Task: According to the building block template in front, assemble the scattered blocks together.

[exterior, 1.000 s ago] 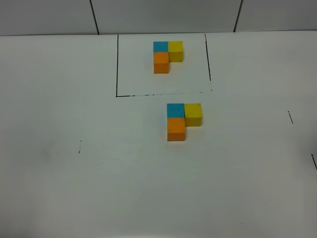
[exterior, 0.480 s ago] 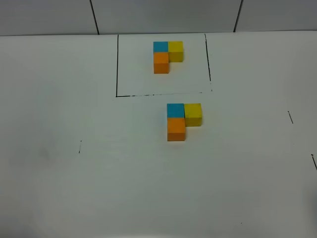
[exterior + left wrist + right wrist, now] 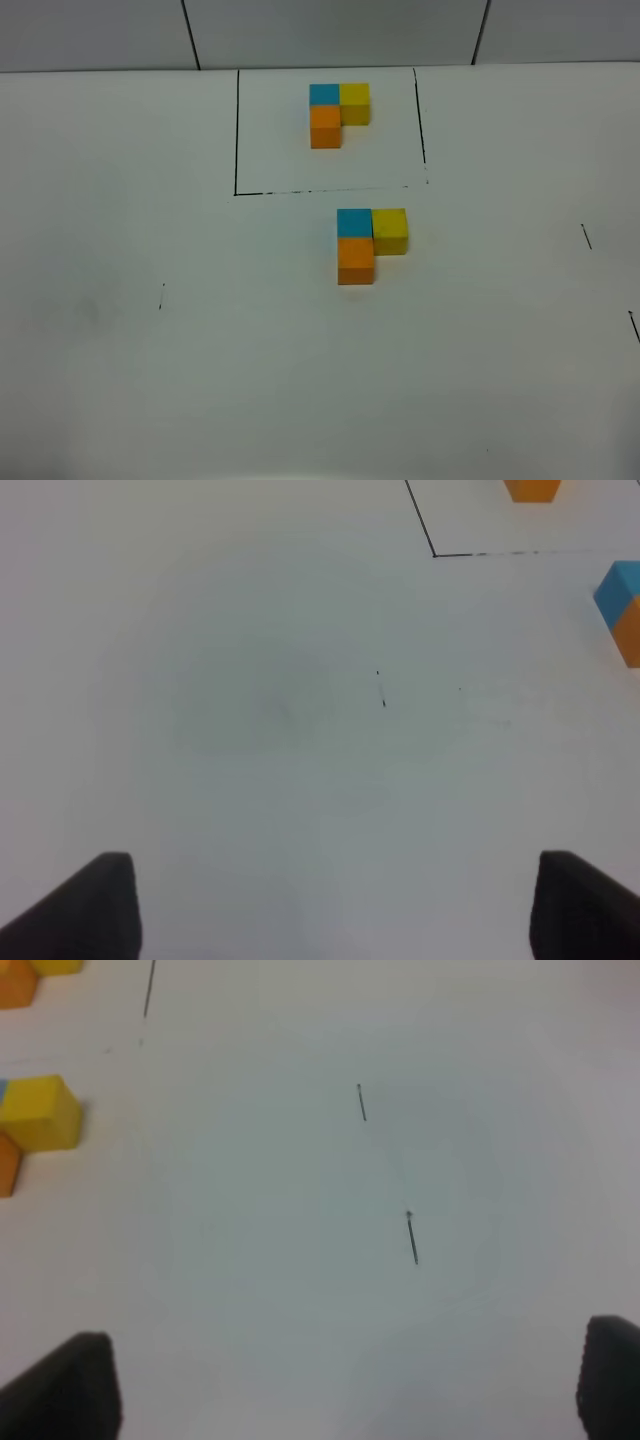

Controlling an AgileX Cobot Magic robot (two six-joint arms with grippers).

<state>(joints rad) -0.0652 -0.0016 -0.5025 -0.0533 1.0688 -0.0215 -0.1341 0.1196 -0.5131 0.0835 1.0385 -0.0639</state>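
My left end effector (image 3: 325, 905) and right end effector (image 3: 345, 1385) both hang wide apart over bare tabletop (image 3: 200, 380), holding nothing. The loose blocks (image 3: 365, 242) sit joined in an L just outside the drawn frame, near the template (image 3: 335, 112), blue touching yellow and orange.

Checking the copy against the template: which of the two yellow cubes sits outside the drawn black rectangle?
The lower yellow cube, beside the unframed blue cube; the other yellow cube lies inside the rectangle.

High view looks down on table (image 3: 150, 380); wrist views low, close, sharing scattered blocks (image 3: 370, 243).
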